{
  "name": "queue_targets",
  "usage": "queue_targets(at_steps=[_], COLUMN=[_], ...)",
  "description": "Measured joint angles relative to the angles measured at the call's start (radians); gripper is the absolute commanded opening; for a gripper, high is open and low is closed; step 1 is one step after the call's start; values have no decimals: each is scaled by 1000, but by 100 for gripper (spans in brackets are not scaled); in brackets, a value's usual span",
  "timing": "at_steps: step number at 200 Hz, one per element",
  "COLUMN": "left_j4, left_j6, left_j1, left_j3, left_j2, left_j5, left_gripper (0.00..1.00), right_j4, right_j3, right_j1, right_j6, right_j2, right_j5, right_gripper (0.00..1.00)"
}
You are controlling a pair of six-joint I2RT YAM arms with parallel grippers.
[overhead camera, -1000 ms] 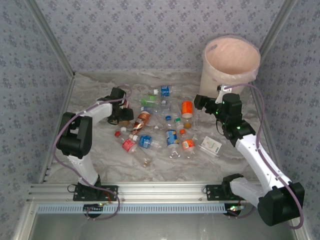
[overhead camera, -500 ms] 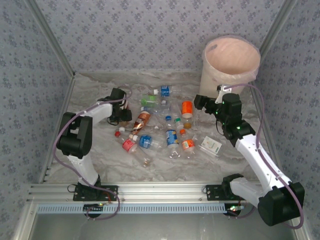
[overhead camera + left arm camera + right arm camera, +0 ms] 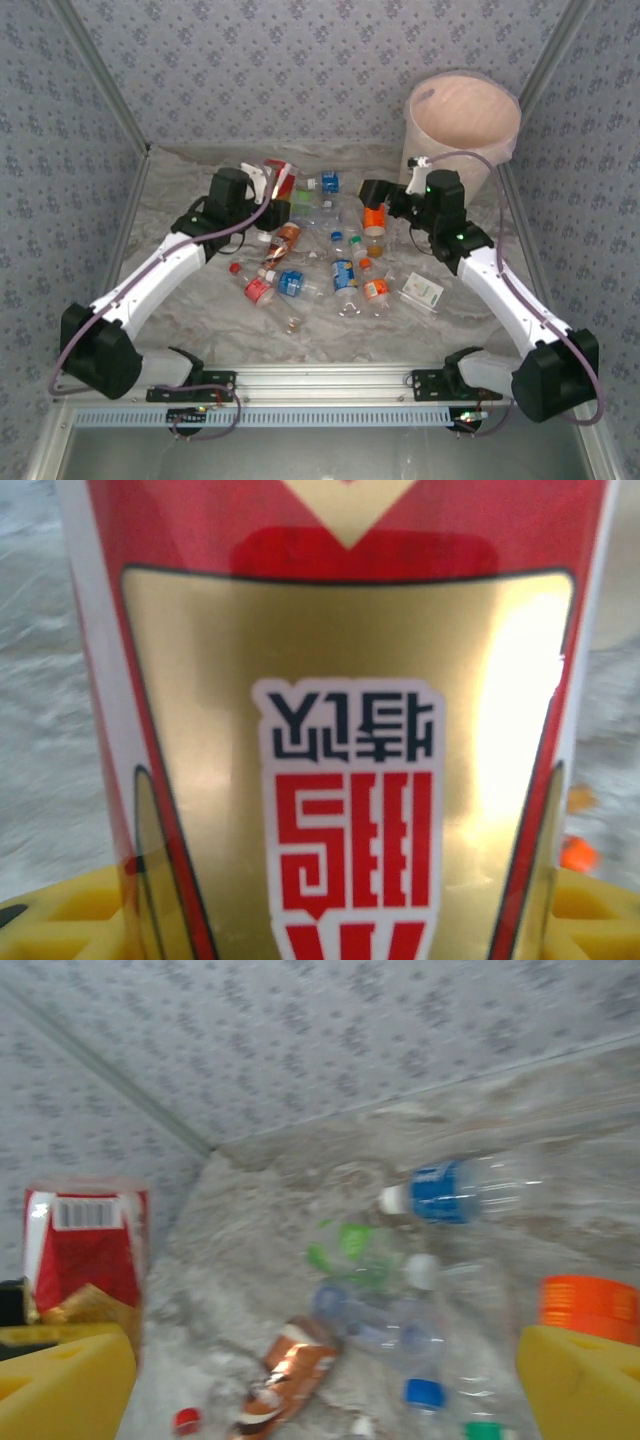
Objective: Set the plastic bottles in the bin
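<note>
My left gripper (image 3: 273,188) is raised above the table and shut on a plastic bottle with a red and gold label (image 3: 281,177). That label (image 3: 340,730) looms close in the left wrist view, between the yellow fingers (image 3: 60,920). Several other bottles lie scattered mid-table: blue-labelled (image 3: 328,182), green (image 3: 298,201), brown (image 3: 284,240) and orange (image 3: 374,216). My right gripper (image 3: 372,192) is open and hovers over the back end of the orange bottle (image 3: 590,1308), with nothing between its fingers (image 3: 65,1385). The cream bin (image 3: 462,120) with its pink bag stands at the back right.
A small white box (image 3: 424,293) lies on the right of the marbled table (image 3: 190,330). A red-capped bottle rests near the brown bottle (image 3: 290,1370). Patterned walls close in on three sides, and a metal rail (image 3: 320,382) runs along the near edge.
The left arm has lifted off the table and swung up and right with the red-and-gold bottle in its gripper. The right gripper has moved left, over the orange bottle.
</note>
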Motion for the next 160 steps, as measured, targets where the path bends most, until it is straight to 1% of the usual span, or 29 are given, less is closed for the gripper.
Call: queue_targets(at_steps=[19, 33, 57, 116, 140, 150, 160], left_j4=[28, 50, 79, 167, 185, 187, 193], left_j6=[15, 22, 31, 65, 75, 78, 78], left_j1=[-59, -84, -126, -220, -242, -247, -251], left_j3=[-20, -23, -24, -29, -29, -31, -34], left_j2=[-18, -18, -21, -23, -23, -23, -23], left_j5=[45, 63, 63, 42, 26, 19, 13], left_gripper=[51, 51, 51, 51, 51, 51, 51], right_j4=[47, 85, 125, 131, 130, 131, 134], right_j3=[29, 40, 60, 120, 130, 130, 130], right_j1=[38, 63, 101, 156, 170, 174, 176], right_j6=[34, 55, 66, 80, 93, 108, 119], right_j2=[35, 51, 76, 126, 151, 154, 158], right_j5=[-66, -103, -139, -139, -106, -95, -93], right_gripper=[100, 100, 100, 100, 100, 99, 94])
